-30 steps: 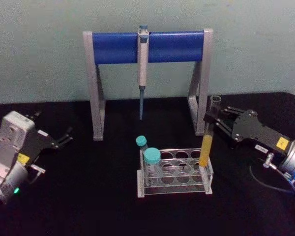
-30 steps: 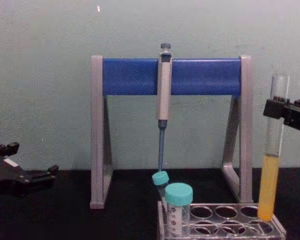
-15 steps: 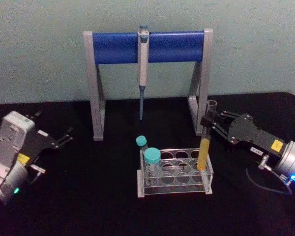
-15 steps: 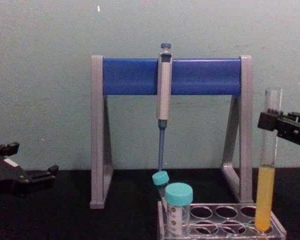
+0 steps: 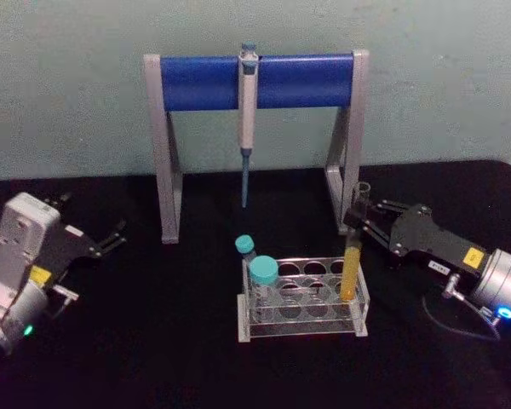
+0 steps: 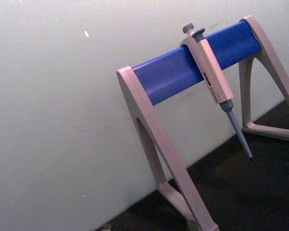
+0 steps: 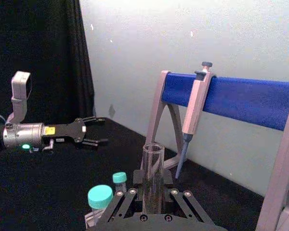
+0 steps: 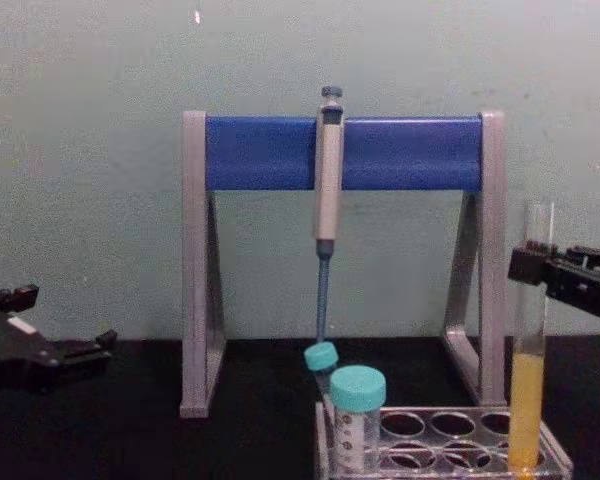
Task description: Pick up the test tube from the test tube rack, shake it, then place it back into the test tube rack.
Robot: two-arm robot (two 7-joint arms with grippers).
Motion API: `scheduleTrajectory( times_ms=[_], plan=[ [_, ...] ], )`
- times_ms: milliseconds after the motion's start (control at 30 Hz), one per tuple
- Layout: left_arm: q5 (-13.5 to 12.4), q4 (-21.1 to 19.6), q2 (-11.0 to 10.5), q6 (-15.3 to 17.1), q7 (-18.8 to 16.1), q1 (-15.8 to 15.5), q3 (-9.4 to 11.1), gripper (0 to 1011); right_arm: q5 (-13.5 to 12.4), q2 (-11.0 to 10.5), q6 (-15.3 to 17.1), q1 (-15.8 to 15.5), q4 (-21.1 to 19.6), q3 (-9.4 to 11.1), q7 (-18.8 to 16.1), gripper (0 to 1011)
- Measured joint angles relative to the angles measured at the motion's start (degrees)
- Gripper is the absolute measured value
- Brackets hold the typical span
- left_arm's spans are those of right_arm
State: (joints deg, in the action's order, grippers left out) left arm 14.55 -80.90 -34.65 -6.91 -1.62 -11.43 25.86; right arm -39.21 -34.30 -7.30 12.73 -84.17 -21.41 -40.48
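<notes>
Inside right end effector (image 5: pixel 357 221), test tube (image 5: pixel 350 269), upright

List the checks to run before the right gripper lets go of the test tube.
1. Test tube in a hole at the test tube rack's right end: ok.
2. Tube near upright: ok.
3. Right gripper shut on the tube above the liquid: ok.
4. Tube resting on the rack's floor: not yet.
5. Teal-capped tubes apart from it, at the rack's left end: ok.
6. Left gripper parked on the left, open: ok.
</notes>
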Motion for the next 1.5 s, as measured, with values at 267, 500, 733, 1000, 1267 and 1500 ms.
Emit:
scheduleTrajectory(
  times_ms=[267,500,733,1000,1267,1500],
  plan=[
    [0.00,0.00,0.00,0.00,0.00,0.00,0.00,1001,0.28,0.28,0.30,0.48,1.23,-0.61,-0.40,229],
    [0.00,0.00,0.00,0.00,0.00,0.00,0.00,1001,0.63,0.67,0.41,0.94,2.56,-1.10,-0.60,229],
    [0.00,0.00,0.00,0.00,0.00,0.00,0.00,1001,0.68,1.19,0.42,1.59,4.19,-1.59,-1.21,229],
    [0.00,0.00,0.00,0.00,0.00,0.00,0.00,1001,0.76,1.37,0.61,1.95,4.82,-1.99,-1.49,229],
    [0.00,0.00,0.00,0.00,0.00,0.00,0.00,1001,0.90,1.31,1.33,2.32,5.25,-2.41,-1.59,229],
    [0.00,0.00,0.00,0.00,0.00,0.00,0.00,1001,0.98,1.24,1.74,2.48,5.49,-2.65,-1.61,229]
  ],
)
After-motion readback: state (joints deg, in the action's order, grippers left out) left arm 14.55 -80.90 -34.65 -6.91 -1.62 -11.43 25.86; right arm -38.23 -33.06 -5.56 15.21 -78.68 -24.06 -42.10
